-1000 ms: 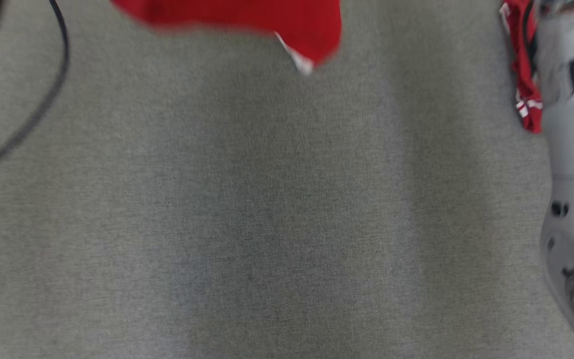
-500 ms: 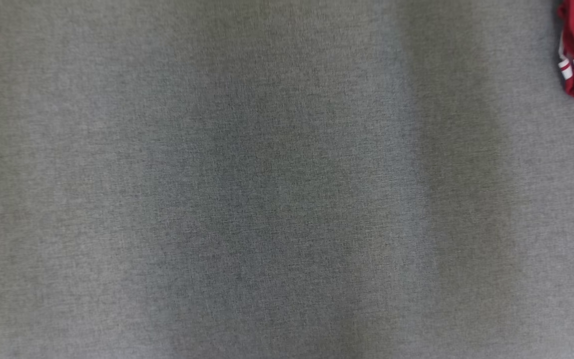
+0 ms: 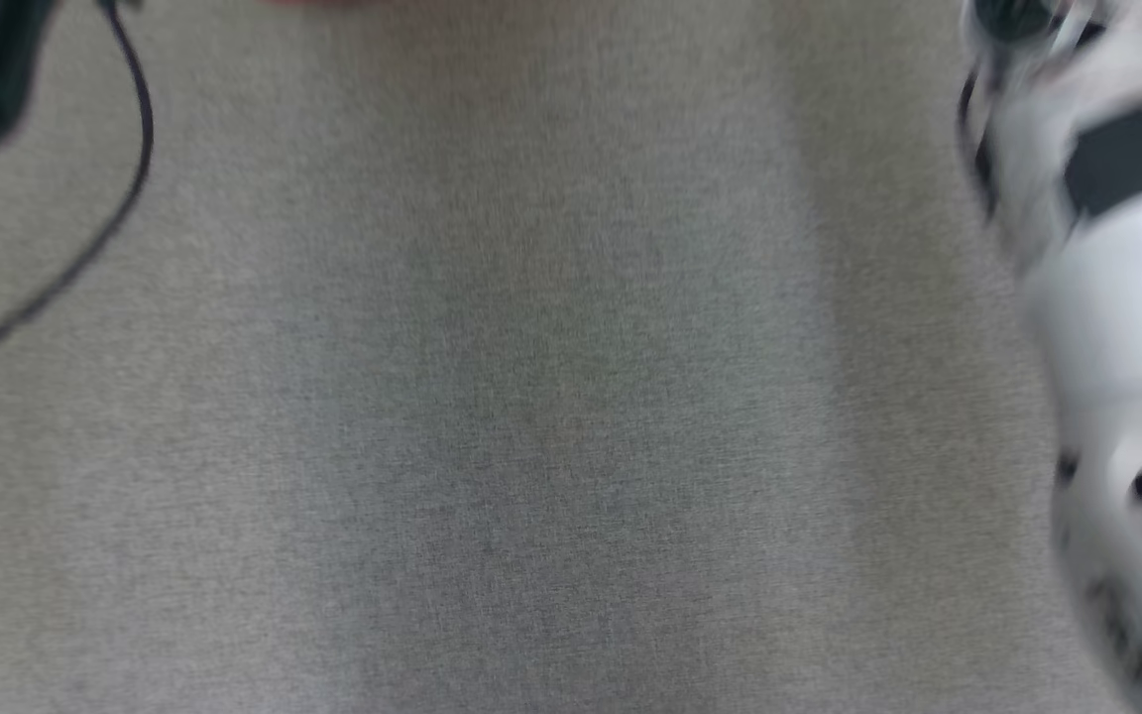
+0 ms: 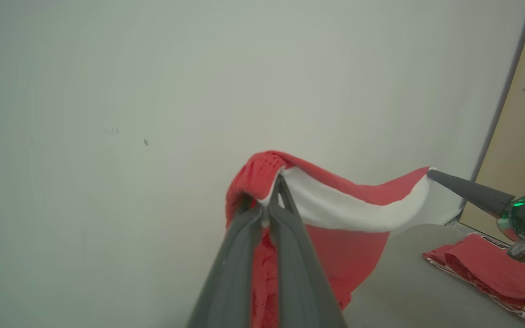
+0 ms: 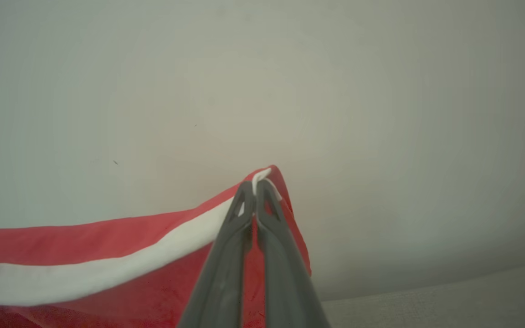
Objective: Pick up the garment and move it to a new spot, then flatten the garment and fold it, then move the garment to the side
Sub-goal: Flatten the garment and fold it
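The garment (image 4: pixel 335 207) hung stretched in the air, its white band taut between both hands. The left hand (image 4: pixel 269 200) was pinched shut on one corner, and the right hand (image 5: pixel 254 187) was clamped on the other. The grey surface (image 4: pixel 404 282) lay below.

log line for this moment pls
stage: garment held up | left gripper: shut on garment | right gripper: shut on garment | garment: stretched between both

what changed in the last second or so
The red garment, whose hem hung into the top of the head view a second ago, has moved almost out of it; the head camera also swung meanwhile. Unchanged: left pincer and right pincer stay shut on its white-banded edge, stretched between them.
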`<state>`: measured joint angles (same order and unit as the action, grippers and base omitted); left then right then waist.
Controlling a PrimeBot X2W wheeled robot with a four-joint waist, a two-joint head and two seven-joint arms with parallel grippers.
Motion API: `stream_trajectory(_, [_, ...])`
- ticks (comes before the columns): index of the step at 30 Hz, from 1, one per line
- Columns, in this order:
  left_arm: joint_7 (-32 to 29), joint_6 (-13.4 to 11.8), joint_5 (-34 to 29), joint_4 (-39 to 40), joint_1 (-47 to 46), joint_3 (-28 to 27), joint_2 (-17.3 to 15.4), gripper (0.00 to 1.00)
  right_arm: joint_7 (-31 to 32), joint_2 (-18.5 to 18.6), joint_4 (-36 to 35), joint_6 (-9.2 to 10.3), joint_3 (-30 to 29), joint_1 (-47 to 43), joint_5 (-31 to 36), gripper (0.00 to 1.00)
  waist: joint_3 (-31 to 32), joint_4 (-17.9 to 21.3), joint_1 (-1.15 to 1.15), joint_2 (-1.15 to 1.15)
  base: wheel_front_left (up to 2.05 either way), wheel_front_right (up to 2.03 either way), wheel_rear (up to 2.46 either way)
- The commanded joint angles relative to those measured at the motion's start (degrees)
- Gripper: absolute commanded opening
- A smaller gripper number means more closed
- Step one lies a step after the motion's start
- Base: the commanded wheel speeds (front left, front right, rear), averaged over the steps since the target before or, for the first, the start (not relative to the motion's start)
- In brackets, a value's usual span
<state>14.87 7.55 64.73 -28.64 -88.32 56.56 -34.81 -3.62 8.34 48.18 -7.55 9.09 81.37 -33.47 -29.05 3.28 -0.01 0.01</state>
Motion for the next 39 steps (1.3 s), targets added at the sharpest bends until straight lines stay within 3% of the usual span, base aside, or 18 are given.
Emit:
stream_trajectory(1, [0.33, -0.14, -0.62, 2.21, 6.3, -3.77, -0.66, 0.0, -0.2, 0.53, -2.89, 0.16, 1.45, -6.28, -1.91, 0.0, 5.06, 0.54, 0.01, -0.01, 0.0, 0.0, 0.0])
stream_trajectory(5, [0.31, -1.35, -4.52, 7.89, 20.68, -11.36, -0.86, 0.0, 0.45, 2.68, -10.14, 0.16, 3.0, -19.62, -5.51, 0.0, 9.15, 1.4, 0.01, -0.01, 0.0, 0.0, 0.0])
stream_trajectory(6, [0.31, -1.35, -4.52, 7.89, 20.68, -11.36, -0.86, 0.0, 0.45, 2.68, -10.14, 0.16, 3.0, -19.62, -5.51, 0.0, 9.15, 1.4, 0.01, -0.01, 0.0, 0.0, 0.0])
stream_trajectory(10, [0.32, -3.06, -7.82, 14.09, 35.56, -16.57, 0.88, 0.0, 1.69, 4.37, -18.05, 0.16, 2.45, -32.84, -7.99, 0.0, 12.55, 1.61, 0.01, -0.01, 0.0, 0.0, 0.0])
stream_trajectory(18, [0.32, -4.22, -13.3, 21.5, 59.79, -17.34, 6.3, 0.0, 6.22, 5.81, -33.27, 0.16, -3.8, -58.65, -8.1, 0.0, 16.67, 0.61, 0.01, -0.01, 0.0, 0.0, 0.0])
stream_trajectory(25, [0.32, -3.61, -18.13, 18.39, 72.08, -15.52, 8.2, 0.0, 9.92, 2.94, -41.74, 0.16, -9.65, -76.4, -4.75, 0.0, 19.43, -0.08, 0.01, -0.01, 0.0, 0.0, 0.0])
stream_trajectory(29, [0.32, -3.64, -19.2, 16.91, 78.15, -18.15, 9.75, 0.0, 11.8, 0.08, -44.85, 0.16, -12.08, -84.98, -3.69, 0.0, 21.48, -0.51, 0.01, -0.01, 0.0, 0.0, 0.0])
stream_trajectory(34, [0.33, -2.66, -22.59, 15.21, 83.63, -20.95, 8.7, 0.0, 14.9, -3.32, -50.09, 0.16, -13.83, -95.3, -4.05, 0.0, 23.78, -1.66, 0.01, -0.01, 0.0, 0.0, 0.0])
stream_trajectory(39, [0.33, -1.66, -24.1, 14.46, 86.21, -23.51, 9.65, 0.0, 16.67, -5.11, -55.22, 0.16, -15.1, -102.55, -5.36, 0.0, 24.17, -2.6, 0.01, -0.01, 0.0, 0.0, 0.0])
